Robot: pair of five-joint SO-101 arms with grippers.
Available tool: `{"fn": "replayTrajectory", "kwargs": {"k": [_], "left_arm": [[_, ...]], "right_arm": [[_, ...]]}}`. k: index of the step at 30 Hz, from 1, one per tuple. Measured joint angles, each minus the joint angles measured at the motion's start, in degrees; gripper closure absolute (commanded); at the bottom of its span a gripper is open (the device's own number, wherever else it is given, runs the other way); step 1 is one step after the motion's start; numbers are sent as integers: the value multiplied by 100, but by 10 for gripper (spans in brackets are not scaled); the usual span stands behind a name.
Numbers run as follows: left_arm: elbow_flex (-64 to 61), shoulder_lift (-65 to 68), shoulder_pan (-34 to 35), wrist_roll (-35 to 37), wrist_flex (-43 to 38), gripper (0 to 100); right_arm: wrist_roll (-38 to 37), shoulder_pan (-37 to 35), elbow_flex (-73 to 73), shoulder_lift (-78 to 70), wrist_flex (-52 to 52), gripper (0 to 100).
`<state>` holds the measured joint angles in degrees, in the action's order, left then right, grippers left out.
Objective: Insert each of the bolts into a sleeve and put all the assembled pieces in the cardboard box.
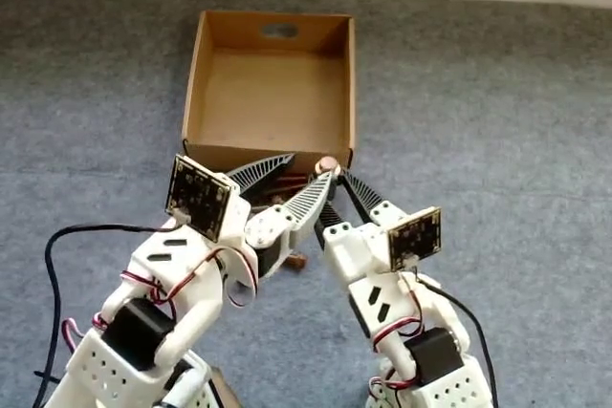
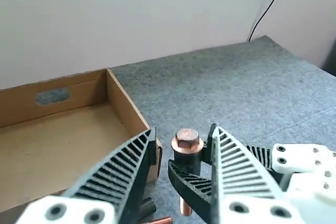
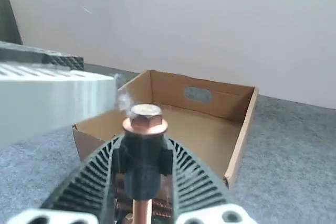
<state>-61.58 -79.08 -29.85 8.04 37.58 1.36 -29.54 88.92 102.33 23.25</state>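
Two white plastic arms (image 1: 163, 265) with black motors (image 1: 139, 332). The left pincer (image 2: 183, 130) and right pincer (image 3: 143, 141) have black ribbed triangular fingers (image 2: 233, 166). Behind each pincer sits a square circuit board (image 1: 201, 198); farther back run red-white-black wires (image 1: 241, 286) and black cables (image 1: 49, 274).

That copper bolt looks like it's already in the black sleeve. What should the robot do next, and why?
Probably carry it forward over the cardboard box and release. The right end effector grips the sleeve with the bolt seated through it, the box is just beyond, and the left end effector is open.
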Motion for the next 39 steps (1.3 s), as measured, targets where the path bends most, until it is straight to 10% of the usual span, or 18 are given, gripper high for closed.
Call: {"fn": "replayTrajectory", "kwargs": {"k": [15, 25, 39], "left_arm": [[-651, -18, 1099, -501, -1152, 991], [-440, 2127, 3226, -501, 44, 991], [-70, 4035, 3921, -501, 396, 991]], "right_arm": [[0, 9, 0, 0, 0, 993], [0, 18, -79, 0, 0, 993], [-396, 158, -2040, -290, 378, 992]]}}
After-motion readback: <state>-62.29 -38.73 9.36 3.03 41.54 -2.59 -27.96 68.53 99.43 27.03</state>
